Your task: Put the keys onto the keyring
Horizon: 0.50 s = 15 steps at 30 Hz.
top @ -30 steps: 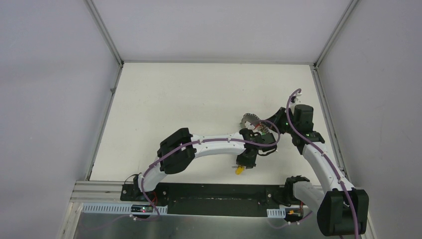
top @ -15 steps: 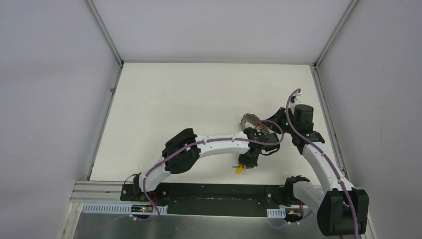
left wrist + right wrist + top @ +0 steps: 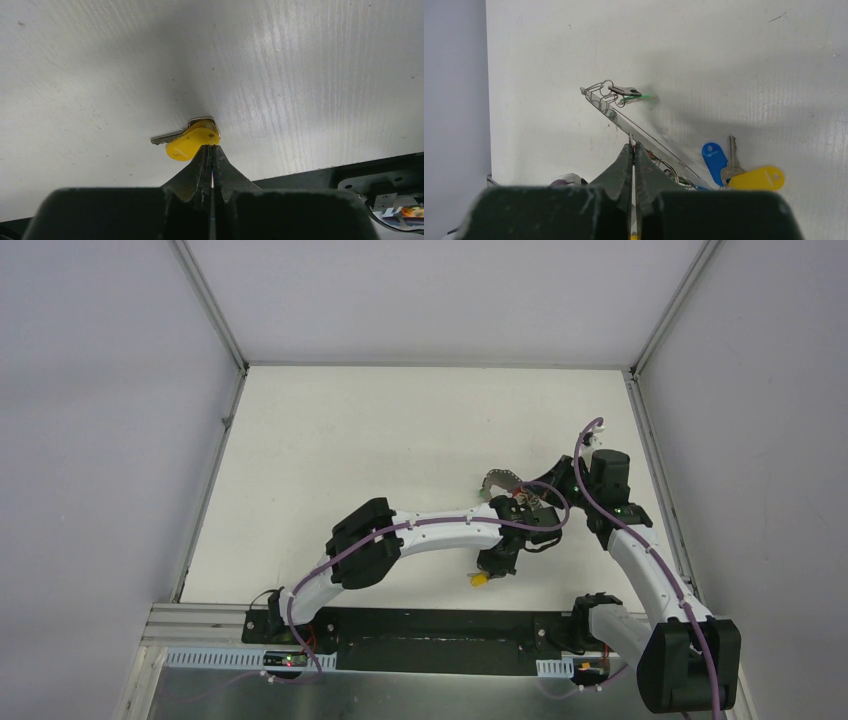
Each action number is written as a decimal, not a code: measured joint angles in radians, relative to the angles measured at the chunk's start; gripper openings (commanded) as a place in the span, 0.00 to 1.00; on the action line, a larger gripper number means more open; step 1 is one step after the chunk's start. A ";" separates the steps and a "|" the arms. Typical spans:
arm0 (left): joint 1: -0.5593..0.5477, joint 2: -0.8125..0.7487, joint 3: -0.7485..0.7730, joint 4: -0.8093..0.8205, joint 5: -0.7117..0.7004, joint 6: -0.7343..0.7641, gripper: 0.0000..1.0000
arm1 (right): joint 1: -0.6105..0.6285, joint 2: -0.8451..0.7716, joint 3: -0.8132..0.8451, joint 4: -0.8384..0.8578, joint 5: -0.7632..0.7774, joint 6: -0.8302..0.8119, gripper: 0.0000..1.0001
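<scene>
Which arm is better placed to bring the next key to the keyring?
Left. The left gripper is shut at the head of the yellow key, seemingly pinching it, while the right gripper is shut on the keyring, holding it tilted up.

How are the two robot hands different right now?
The left gripper pinches the yellow key, lying on the table; the right gripper pinches the keyring, tilted up. The left gripper's catch is small, the right gripper's wide and thin. Both are shut.
</scene>
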 measured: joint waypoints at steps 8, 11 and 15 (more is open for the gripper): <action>0.000 -0.008 -0.019 0.009 -0.012 0.000 0.00 | -0.001 0.000 0.000 0.000 -0.029 -0.022 0.00; 0.002 -0.060 -0.101 0.034 -0.026 0.002 0.00 | -0.001 0.000 0.003 -0.005 -0.064 -0.046 0.00; 0.029 -0.203 -0.259 0.077 -0.034 0.029 0.00 | -0.001 0.001 0.031 -0.051 -0.128 -0.090 0.00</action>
